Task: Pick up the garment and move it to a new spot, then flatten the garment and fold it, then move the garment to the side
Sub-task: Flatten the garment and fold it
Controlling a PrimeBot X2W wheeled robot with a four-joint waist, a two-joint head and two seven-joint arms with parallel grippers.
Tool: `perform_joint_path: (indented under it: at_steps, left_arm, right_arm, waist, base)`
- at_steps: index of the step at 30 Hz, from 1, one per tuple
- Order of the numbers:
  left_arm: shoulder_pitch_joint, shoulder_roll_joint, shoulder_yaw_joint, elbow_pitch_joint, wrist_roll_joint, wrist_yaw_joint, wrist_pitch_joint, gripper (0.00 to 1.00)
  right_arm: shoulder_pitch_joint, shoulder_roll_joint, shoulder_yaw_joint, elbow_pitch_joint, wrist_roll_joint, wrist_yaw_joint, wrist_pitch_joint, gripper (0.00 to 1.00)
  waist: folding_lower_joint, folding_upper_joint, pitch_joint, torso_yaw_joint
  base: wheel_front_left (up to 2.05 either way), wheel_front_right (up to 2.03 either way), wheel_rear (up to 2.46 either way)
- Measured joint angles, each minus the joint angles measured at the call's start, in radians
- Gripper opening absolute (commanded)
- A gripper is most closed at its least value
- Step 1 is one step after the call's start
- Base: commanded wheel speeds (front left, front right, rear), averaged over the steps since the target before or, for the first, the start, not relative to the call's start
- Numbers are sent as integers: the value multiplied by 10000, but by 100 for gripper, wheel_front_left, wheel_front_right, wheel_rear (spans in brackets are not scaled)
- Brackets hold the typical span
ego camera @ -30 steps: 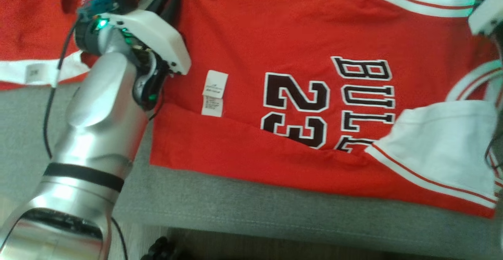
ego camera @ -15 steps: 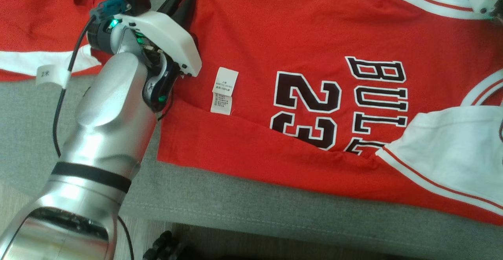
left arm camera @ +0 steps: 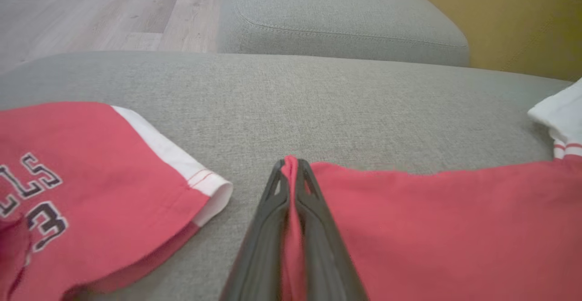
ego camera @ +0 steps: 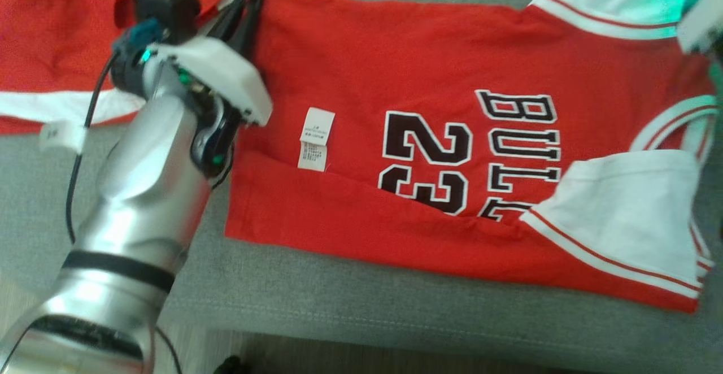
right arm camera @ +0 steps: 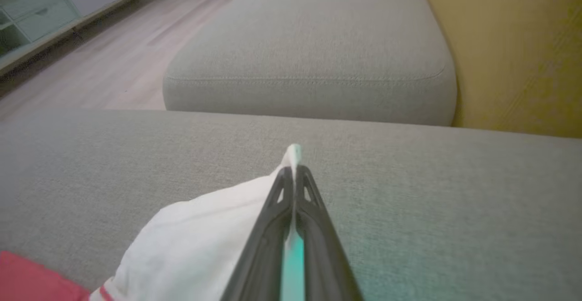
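R gripper (right arm camera: 294, 170) just clamped sleeve (right arm camera: 200, 237), L gripper (left arm camera: 291, 167) grips hem (ego camera: 232, 193); jersey (ego camera: 395, 69) lies L-R.

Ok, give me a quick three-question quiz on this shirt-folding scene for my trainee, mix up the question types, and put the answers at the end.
1. True or false: the left gripper is shut on a red edge of the jersey.
2. What does the right gripper pinch? A) the jersey's white sleeve; B) its red hem; C) nothing.
3. Which number is printed on the jersey, beside the lettering?

Key: 1 true; 2 A; 3 the number 23.
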Motion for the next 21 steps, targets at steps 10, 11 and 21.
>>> perform_joint_path:
  at_steps: [10, 11, 21]
  left_arm:
    - [1709, 915, 98, -1225, -90, 399, -167, 0]
    - [1890, 997, 109, -1430, -111, 472, -167, 0]
    - [3738, 1701, 165, -3505, -359, 1080, 52, 0]
  right_arm:
    - [3427, 56, -825, -3384, 353, 0, -416, 0]
    - [3763, 132, -936, -3697, 353, 0, -401, 0]
    - [7289, 1419, -2238, -6128, 454, 0, 201, 0]
  waist:
    - [-1, 1, -1314, -556]
    - [-1, 0, -1416, -615]
    - [-1, 1, -1901, -1140]
  base:
    - [0, 0, 0]
    - [0, 0, 0]
    - [0, 0, 0]
